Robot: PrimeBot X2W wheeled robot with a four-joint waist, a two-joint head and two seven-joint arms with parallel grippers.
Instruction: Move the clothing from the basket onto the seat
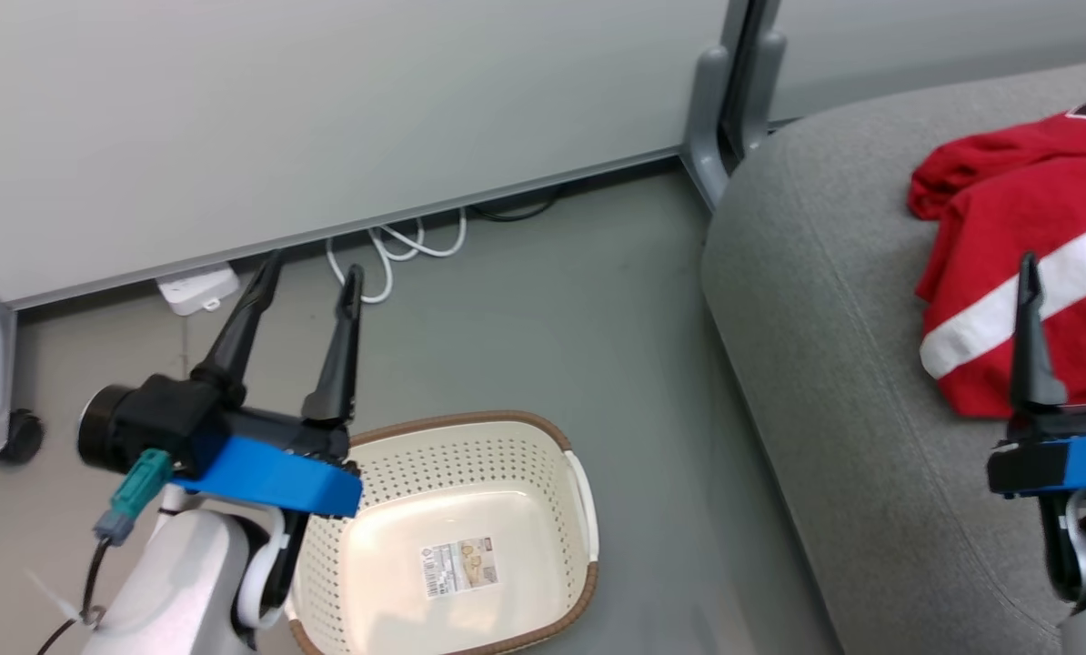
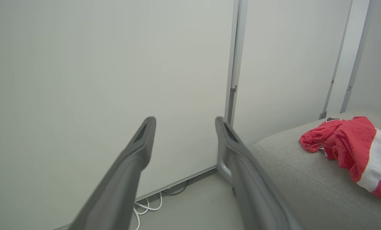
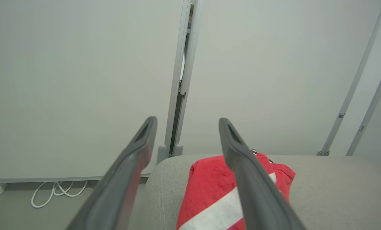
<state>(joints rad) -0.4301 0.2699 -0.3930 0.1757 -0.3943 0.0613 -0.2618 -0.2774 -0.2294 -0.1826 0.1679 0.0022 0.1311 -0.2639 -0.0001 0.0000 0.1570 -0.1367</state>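
Observation:
The red clothing [image 1: 1016, 236] with a white stripe lies crumpled on the grey seat [image 1: 834, 364] at the right; it also appears as a red heap [image 2: 353, 153] on the seat [image 2: 292, 166] and under my right fingers [image 3: 209, 195]. The cream basket [image 1: 388, 473] stands on the floor at lower centre, holding just a paper label [image 1: 459, 566]. My left gripper [image 1: 311, 268] hangs open above the basket's left rim, fingers pointing at the wall [image 2: 184, 121]. My right gripper [image 1: 1075, 259] is open above the clothing, holding nothing [image 3: 187, 123].
Pale partition panels with grey metal feet [image 1: 711, 118] stand behind the floor. White cables [image 1: 397, 250] and a white power strip [image 1: 196, 287] lie along the panel's base. A castor [image 1: 15, 437] sits at the far left. Grey floor lies between basket and seat.

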